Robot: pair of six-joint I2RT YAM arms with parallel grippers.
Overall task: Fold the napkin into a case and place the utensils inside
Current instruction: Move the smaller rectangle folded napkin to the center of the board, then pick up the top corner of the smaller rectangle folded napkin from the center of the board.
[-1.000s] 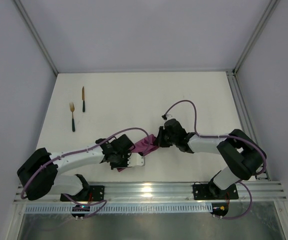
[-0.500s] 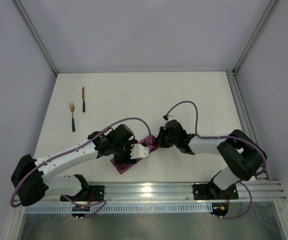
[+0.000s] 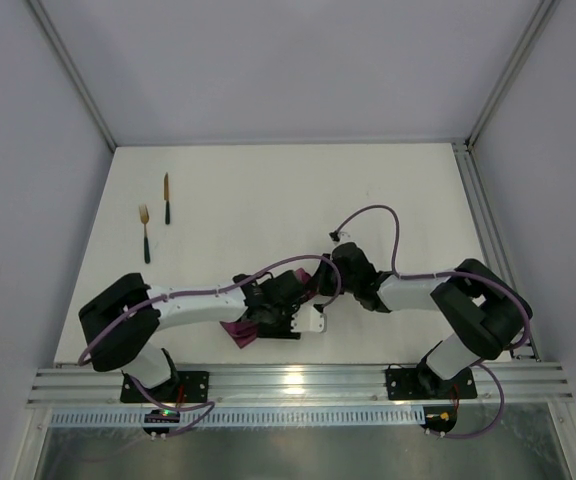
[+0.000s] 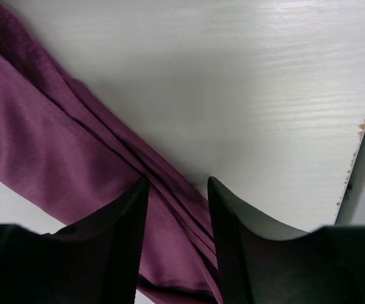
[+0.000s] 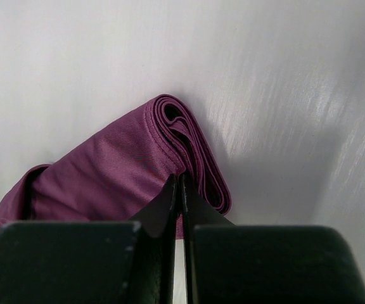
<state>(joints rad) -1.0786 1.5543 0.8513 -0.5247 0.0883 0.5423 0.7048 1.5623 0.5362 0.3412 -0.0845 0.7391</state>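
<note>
The magenta napkin [image 3: 236, 330] lies bunched near the table's front middle, mostly hidden under both arms. My left gripper [image 4: 177, 183] is open, its jaws standing either side of a pleated strip of the napkin [image 4: 43, 145]. In the top view the left gripper [image 3: 304, 318] sits just left of my right gripper [image 3: 326, 282]. The right gripper [image 5: 181, 176] is shut, its tips pinching the hem of the rolled napkin [image 5: 106, 164] at the fold's end. A gold fork [image 3: 145, 232] and a gold knife [image 3: 167, 197] lie apart at the far left.
A metal rail [image 3: 298, 382] runs along the near edge behind the arm bases. The right arm's purple cable [image 3: 368, 210] loops over the table's middle. Grey walls close in the table on three sides. The table's chipped edge [image 4: 362, 126] shows in the left wrist view.
My left gripper has opened and let go, then swung right along the napkin until it stands beside the right gripper. The right gripper has stayed shut in place.
</note>
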